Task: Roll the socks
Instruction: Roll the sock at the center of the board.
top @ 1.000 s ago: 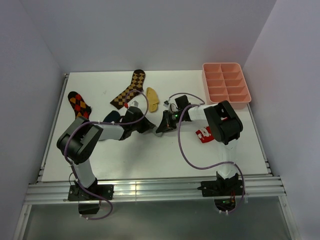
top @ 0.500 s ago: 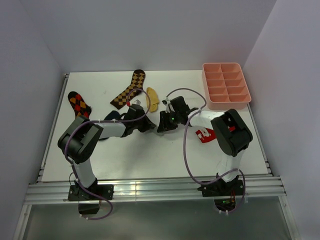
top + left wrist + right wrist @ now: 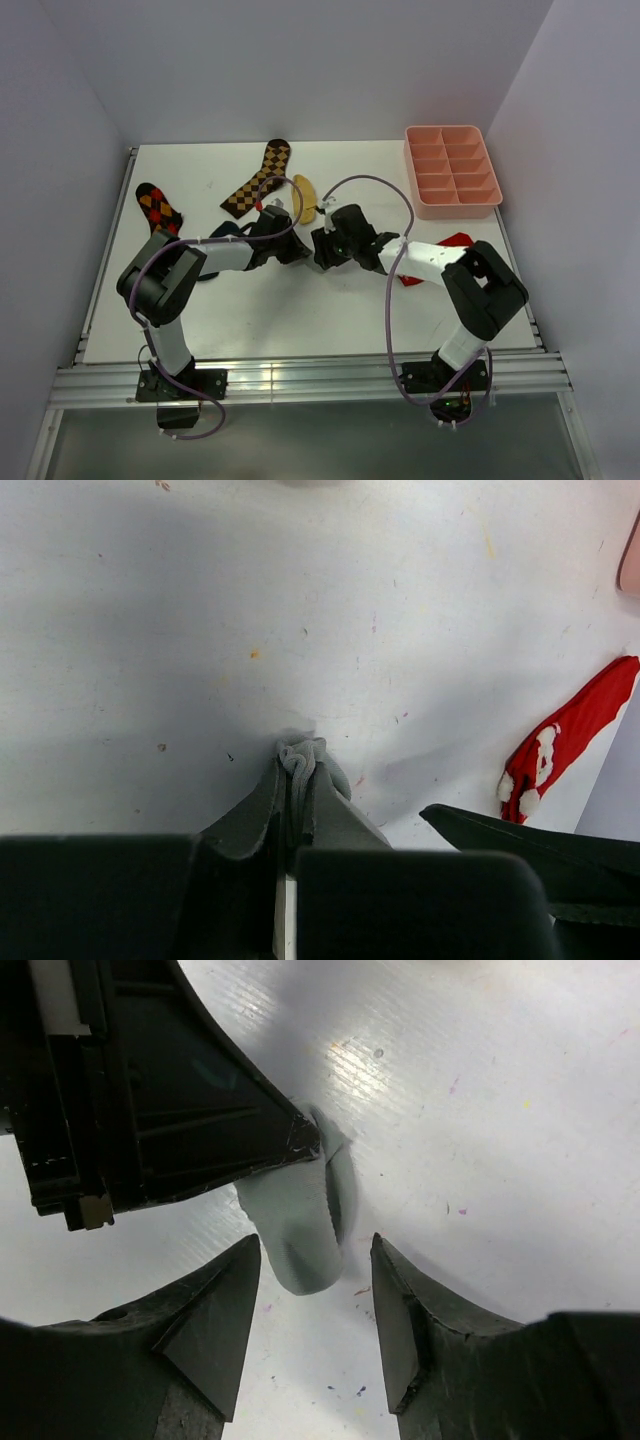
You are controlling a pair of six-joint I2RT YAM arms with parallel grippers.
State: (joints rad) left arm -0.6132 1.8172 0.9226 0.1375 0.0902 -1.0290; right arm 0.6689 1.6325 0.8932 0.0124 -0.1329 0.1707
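A small grey sock (image 3: pixel 300 1225) lies bunched on the white table. In the left wrist view my left gripper (image 3: pixel 300 772) is shut on the grey sock's (image 3: pixel 302 758) crumpled end. My right gripper (image 3: pixel 314 1248) stands open, one finger on each side of the sock's rounded free end, without touching it. From above, the left gripper (image 3: pixel 300 250) and the right gripper (image 3: pixel 320 247) meet tip to tip mid-table, and they hide the grey sock. The mustard yellow sock (image 3: pixel 305 198) lies flat just behind them. A dark navy sock (image 3: pixel 224 231) shows partly behind the left arm.
A brown checkered sock (image 3: pixel 258 178) and a red-black argyle sock (image 3: pixel 158 208) lie at the back left. The red sock with white trim (image 3: pixel 452 241) lies under my right arm. A pink compartment tray (image 3: pixel 452 170) stands at the back right. Walls enclose the table.
My right gripper has opened and let go of the grey sock, and has risen a little. The left gripper has stayed shut on the sock.
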